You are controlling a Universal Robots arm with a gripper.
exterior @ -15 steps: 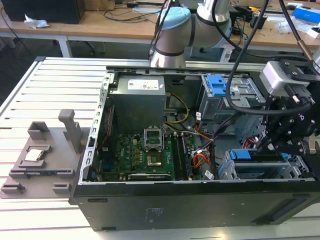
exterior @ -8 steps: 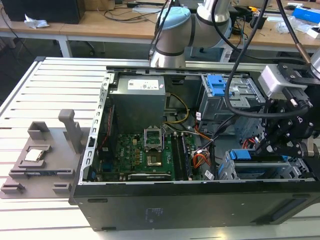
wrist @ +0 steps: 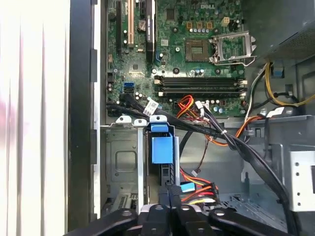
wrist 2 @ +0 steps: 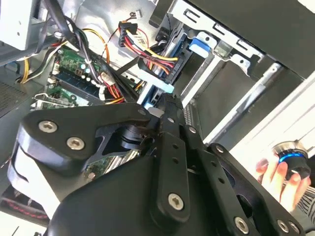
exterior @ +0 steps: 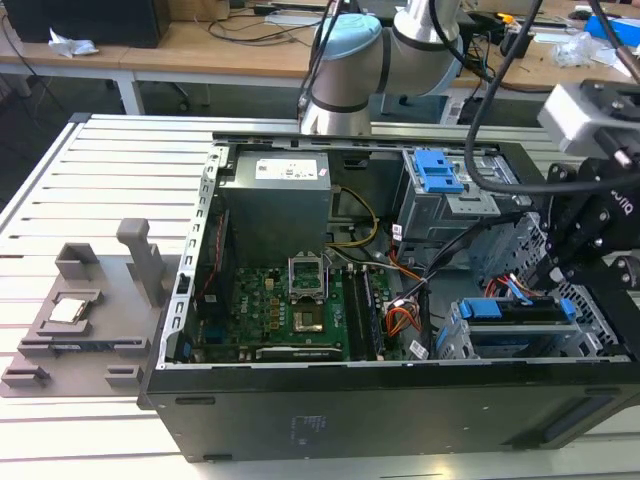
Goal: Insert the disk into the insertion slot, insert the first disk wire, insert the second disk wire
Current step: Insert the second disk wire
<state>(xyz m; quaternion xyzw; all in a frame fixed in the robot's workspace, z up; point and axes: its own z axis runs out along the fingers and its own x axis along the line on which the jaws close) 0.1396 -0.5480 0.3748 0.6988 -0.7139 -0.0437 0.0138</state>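
Observation:
The disk [exterior: 520, 312] lies inside the insertion slot [exterior: 462, 342], its blue carrier [wrist: 161, 147] showing at the slot's mouth. In the exterior view my gripper [exterior: 562, 268] hangs just over the disk's far end at the case's right side. The fingers [wrist: 166, 195] are slightly apart, with nothing visible between them. A bundle of red, yellow and black disk wires [wrist: 197, 186] ends in a blue connector right beside the fingertips. In the second wrist view a light blue connector [wrist 2: 156, 82] sits just past my gripper [wrist 2: 166, 102], by the carrier [wrist 2: 199, 44].
Thick black cables [wrist: 231, 142] cross over the drive bays. The motherboard [exterior: 290, 310] and power supply [exterior: 275, 205] fill the case's left half. A taller grey bay with a blue latch [exterior: 438, 170] stands behind. A person's hand [wrist 2: 278, 174] rests on a knob outside the case.

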